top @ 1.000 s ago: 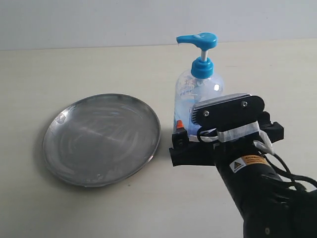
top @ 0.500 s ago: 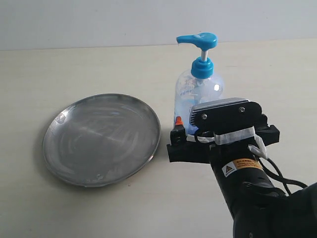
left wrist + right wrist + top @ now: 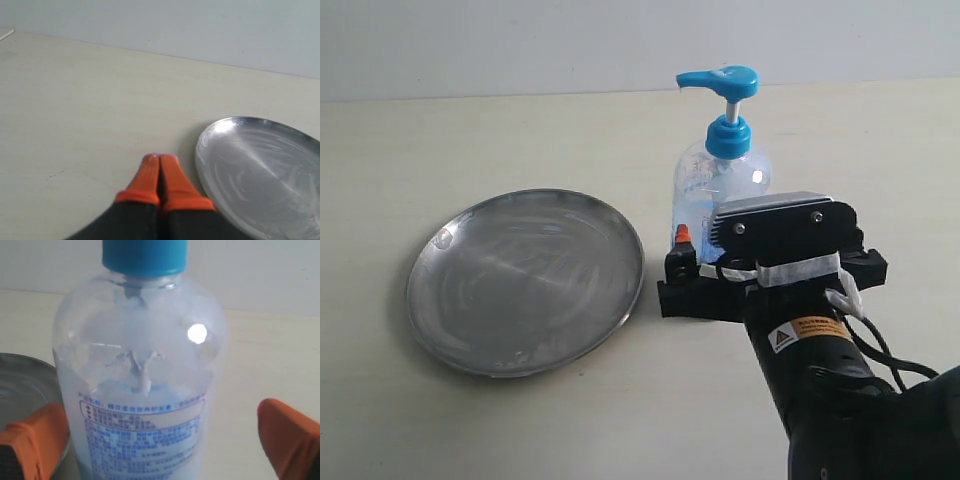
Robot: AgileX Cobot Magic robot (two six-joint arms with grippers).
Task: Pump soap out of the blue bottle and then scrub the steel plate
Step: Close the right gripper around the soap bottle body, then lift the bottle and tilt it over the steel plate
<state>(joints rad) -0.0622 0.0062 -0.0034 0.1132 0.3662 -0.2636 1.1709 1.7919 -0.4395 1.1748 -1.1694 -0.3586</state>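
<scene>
While the right gripper [image 3: 161, 440] has crept a little closer to the blue bottle [image 3: 720, 190] over the last second, nothing else on the table [image 3: 470, 140] has stirred. Compared with the earliest exterior frame, the wrist sits slightly further left and nearer the bottle's base. Since the half-second frame it has barely shifted, so the approach looks all but finished.

The claw stands as wide as it goes, with one orange fingertip [image 3: 35, 440] on each side of the bottle's lower body and a clear gap only on the right. It has hold of nothing yet. That placement suggests a steadying grasp on the bottle is the step in hand, though whether the pads already brush the plastic is hard to tell from the close wrist view.

The pump head [image 3: 720, 82] stands at the same height and angle as before, unpressed. The soap [image 3: 165, 392] is all inside the bottle, filling roughly its lower half, and no blob shows on the steel plate [image 3: 525, 280]. The plate lies flat just beside the bottle, on the left in the exterior view, exactly where it was.

The left gripper [image 3: 160, 170] hangs near the plate's rim with its tips pressed together and nothing between them. Pumping and scrubbing are both still to come.
</scene>
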